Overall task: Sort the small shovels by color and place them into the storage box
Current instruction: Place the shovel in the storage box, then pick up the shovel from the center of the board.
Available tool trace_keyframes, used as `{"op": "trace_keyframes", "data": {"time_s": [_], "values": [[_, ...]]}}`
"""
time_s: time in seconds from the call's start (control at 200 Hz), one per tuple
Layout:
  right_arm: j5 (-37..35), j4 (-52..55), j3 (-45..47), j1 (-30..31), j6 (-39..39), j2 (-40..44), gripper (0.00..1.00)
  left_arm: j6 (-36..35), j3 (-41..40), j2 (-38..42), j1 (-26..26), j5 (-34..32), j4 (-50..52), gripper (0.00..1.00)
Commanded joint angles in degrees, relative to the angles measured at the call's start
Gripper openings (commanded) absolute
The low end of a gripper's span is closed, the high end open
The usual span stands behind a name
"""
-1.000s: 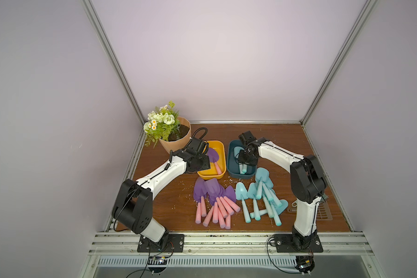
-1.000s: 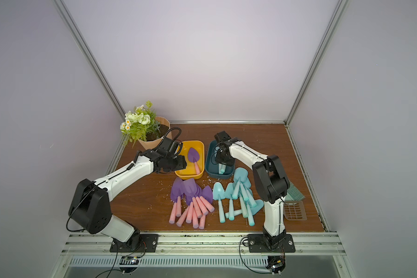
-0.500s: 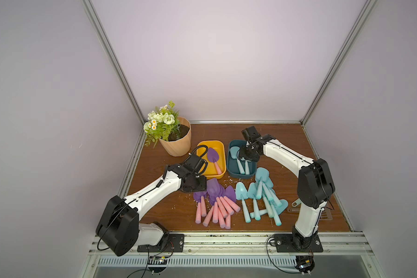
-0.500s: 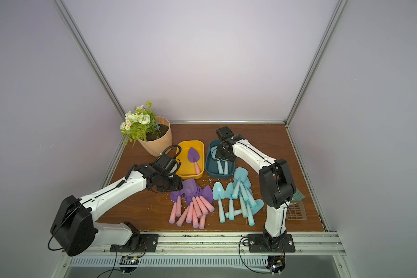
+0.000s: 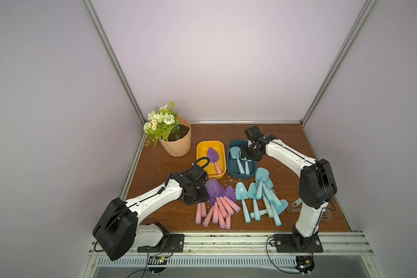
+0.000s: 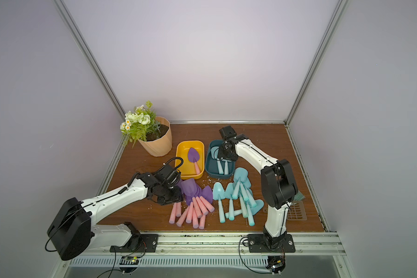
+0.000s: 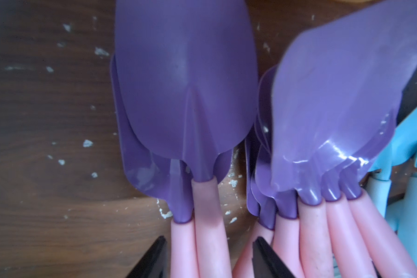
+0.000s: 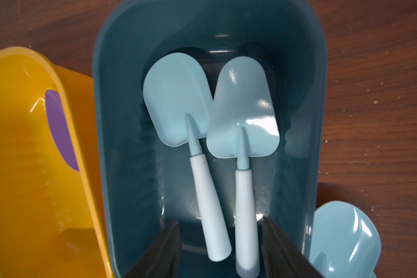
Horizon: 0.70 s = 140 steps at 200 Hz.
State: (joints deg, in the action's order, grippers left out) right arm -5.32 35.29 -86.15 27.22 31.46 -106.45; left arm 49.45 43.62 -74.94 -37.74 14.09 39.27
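Note:
Purple shovels with pink handles [image 5: 218,196] lie piled at the front of the wooden floor, beside a pile of light blue shovels [image 5: 260,192]. My left gripper [image 5: 198,195] hangs low over the purple pile's left side. It is open, and its fingers [image 7: 154,260] straddle two pink handles [image 7: 210,228] without pinching them. One purple shovel [image 5: 213,156] lies in the yellow storage box [image 5: 199,154]. My right gripper [image 8: 220,243] stands open above the teal storage box [image 8: 101,120], where two blue shovels [image 8: 243,108] lie loose.
A flower pot [image 5: 176,142] stands at the back left. A beige slotted scoop [image 6: 296,211] and a green item [image 6: 300,196] lie by the right arm's base. White crumbs dot the floor. The two boxes stand side by side, just behind the piles.
My left arm has swung from the yellow box back and down to the purple pile. My right gripper has drawn back a little over the teal box, and a second blue shovel now shows inside.

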Motion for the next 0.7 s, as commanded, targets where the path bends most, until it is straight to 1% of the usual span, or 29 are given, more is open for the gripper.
{"op": "trace_keyframes", "data": {"time_s": [0.0, 0.205, 0.38, 0.47, 0.6, 0.695], "values": [[1.3, -0.3, 1.3, -0.9, -2.0, 3.5, 0.59, 2.4, 0.3, -1.4, -1.0, -1.1, -1.4, 0.59], [2.9, -1.1, 3.9, -2.2, -2.5, 5.0, 0.59, 2.4, 2.2, -5.5, -1.3, -2.7, -2.4, 0.57], [3.7, -1.7, 5.3, -3.3, -2.8, 6.2, 0.59, 2.6, 1.1, -7.2, -1.5, -2.8, -3.0, 0.51], [4.0, -2.3, 6.1, -3.8, -2.9, 6.7, 0.59, 2.3, 0.6, -8.1, -1.6, -2.7, -3.2, 0.43], [4.6, -2.5, 6.8, -4.6, -2.8, 7.0, 0.59, 2.1, 1.2, -8.5, -1.6, -2.8, -3.2, 0.26], [4.9, -2.9, 7.3, -4.9, -2.7, 7.1, 0.59, 2.0, 1.8, -8.5, -1.6, -2.9, -3.1, 0.18]]}}
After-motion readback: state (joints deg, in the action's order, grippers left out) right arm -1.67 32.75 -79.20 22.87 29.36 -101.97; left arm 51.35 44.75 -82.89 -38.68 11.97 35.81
